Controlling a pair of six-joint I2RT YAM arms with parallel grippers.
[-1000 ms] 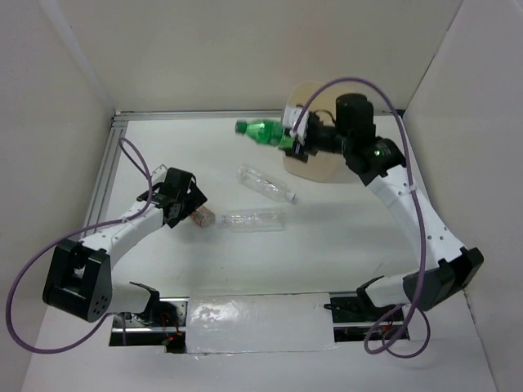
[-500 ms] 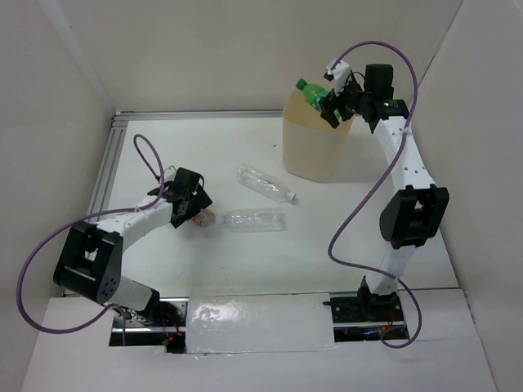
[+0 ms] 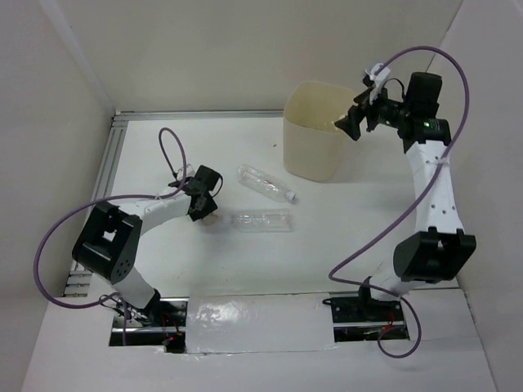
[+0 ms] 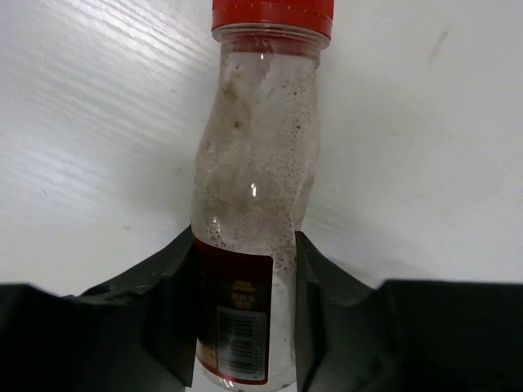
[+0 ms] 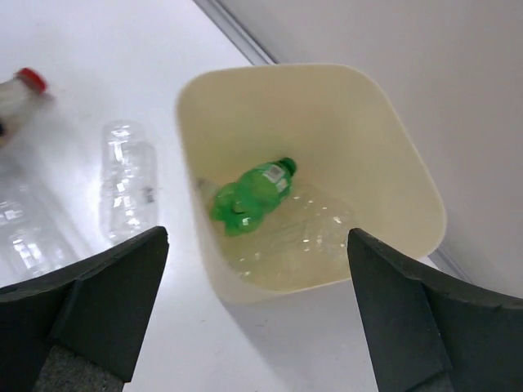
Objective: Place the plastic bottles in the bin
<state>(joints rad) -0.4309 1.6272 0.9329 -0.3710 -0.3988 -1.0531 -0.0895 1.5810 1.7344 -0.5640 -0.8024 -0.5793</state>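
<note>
As left gripper (image 4: 245, 282) clamps bottle (image 4: 257, 163), jaws snug

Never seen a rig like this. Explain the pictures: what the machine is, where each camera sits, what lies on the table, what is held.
Two robot arms are bolted at the near edge of the table, each ending in a two-finger gripper. One picture looks down from above; the other two come from cameras on the wrists. The left gripper is shut on a red-capped bottle lying on the table. The right gripper hangs open and empty above the bin, where a green bottle lies. Two clear bottles lie on the table.
</note>
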